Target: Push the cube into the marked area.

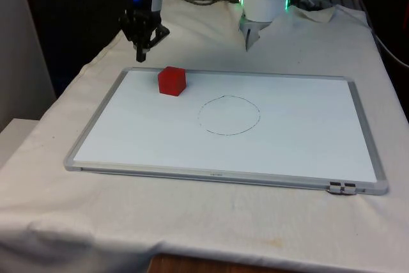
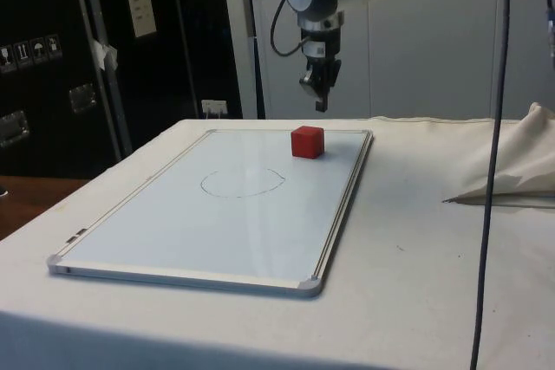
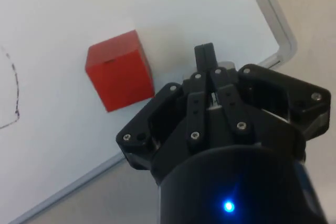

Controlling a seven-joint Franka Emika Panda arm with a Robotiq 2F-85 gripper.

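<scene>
A red cube [image 1: 172, 81] [image 2: 307, 141] [image 3: 118, 70] rests on the whiteboard [image 1: 294, 151] near its far corner on the front view's left. A hand-drawn circle [image 1: 229, 115] [image 2: 242, 183] marks the area near the board's middle, a cube's width or two from the cube. My gripper [image 1: 141, 55] [image 2: 320, 104] [image 3: 205, 56] hangs in the air above the board near that same far corner, a little to the front view's left of the cube. Its fingers are pressed together with nothing between them. It does not touch the cube.
The whiteboard has a grey metal frame [image 1: 96, 119] and lies flat on the white cloth. A bunched fold of cloth [image 2: 512, 166] rises beside the board in the side view. A dark cable [image 2: 496, 127] hangs down there.
</scene>
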